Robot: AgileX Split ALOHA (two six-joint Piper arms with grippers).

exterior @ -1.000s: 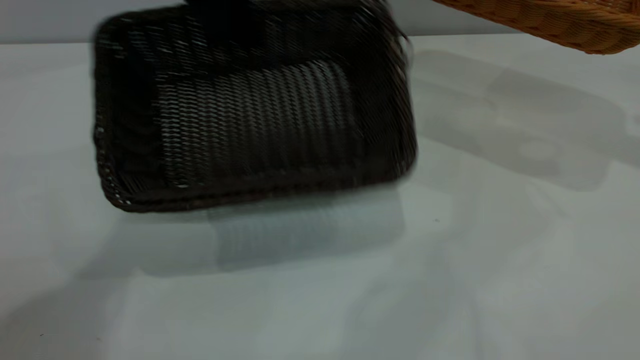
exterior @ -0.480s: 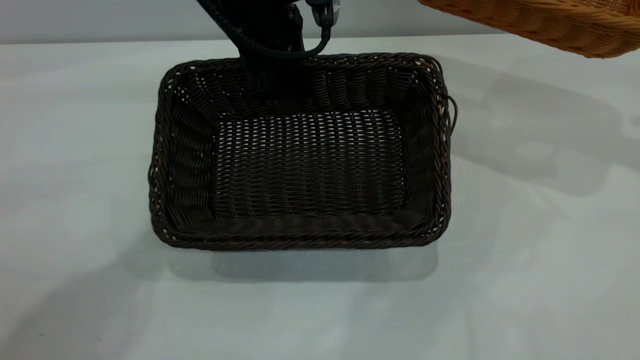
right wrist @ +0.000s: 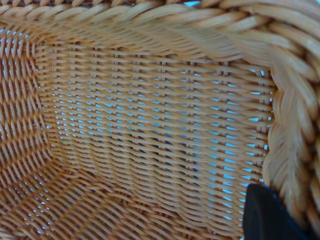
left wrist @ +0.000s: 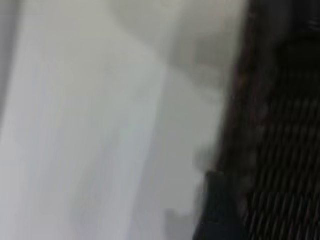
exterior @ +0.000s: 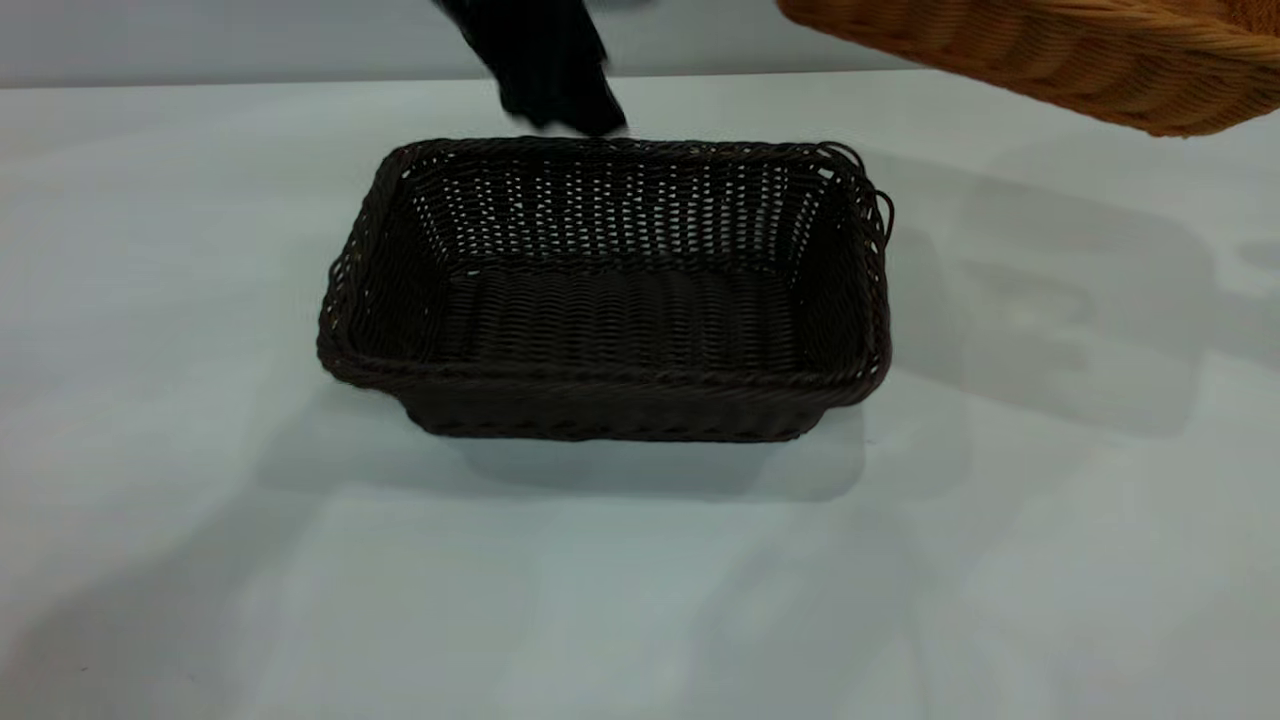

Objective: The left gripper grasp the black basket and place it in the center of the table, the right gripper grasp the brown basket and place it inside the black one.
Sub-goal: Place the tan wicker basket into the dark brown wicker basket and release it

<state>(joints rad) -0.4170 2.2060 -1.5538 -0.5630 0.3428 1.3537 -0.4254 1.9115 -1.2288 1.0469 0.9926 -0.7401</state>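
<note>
1. Black basket [exterior: 610, 300] sits flat and upright on the table [exterior: 150, 250], about mid-table, open side up, with small wire loops at its right end.
2. Left gripper [exterior: 560, 85] hangs just behind the basket's far rim, a dark blur against the back edge; I can't tell whether its fingers are apart or together, and it looks clear of the rim.
3. Up close from the left wrist, the black basket [left wrist: 280, 150] shows its dark weave right beside bare table [left wrist: 100, 125].
4. Brown basket [exterior: 1050, 55] is up in the air at the far right, tilted, well above the tabletop and off to the side of the black one, its shadow on the table below.
5. Right wrist camera looks straight into the brown basket [right wrist: 140, 125]; one dark finger [right wrist: 267, 215] of the right gripper sits against the inside of the braided rim, so that gripper looks clamped on the rim.
</note>
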